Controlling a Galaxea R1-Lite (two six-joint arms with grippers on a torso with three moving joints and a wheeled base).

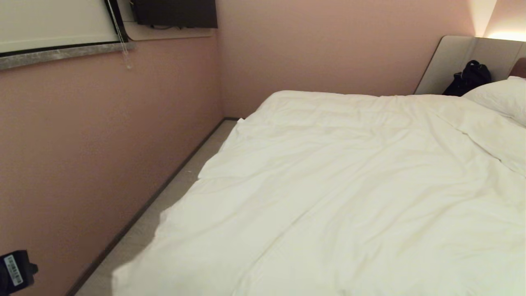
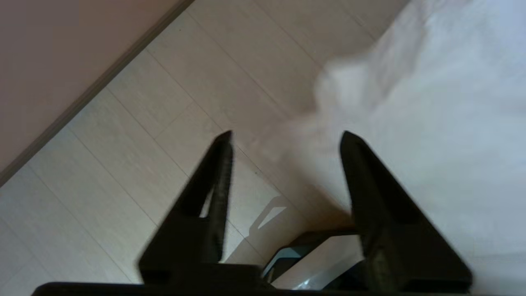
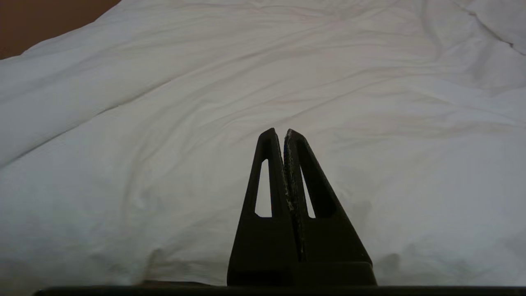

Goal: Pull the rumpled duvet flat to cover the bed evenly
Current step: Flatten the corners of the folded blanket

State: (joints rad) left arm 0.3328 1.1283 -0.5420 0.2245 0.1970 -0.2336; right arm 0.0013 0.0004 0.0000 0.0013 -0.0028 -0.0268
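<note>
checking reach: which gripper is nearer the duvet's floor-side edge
Left. The left gripper is open over the floor right by the duvet edge; the right gripper is shut over its middle.

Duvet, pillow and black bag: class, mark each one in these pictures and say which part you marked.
duvet (image 1: 328,185): head view, its wrinkled middle spread over the bed.
pillow (image 1: 499,98): head view, its plump top face near the headboard.
black bag (image 1: 470,78): head view, its body against the headboard panel.
</note>
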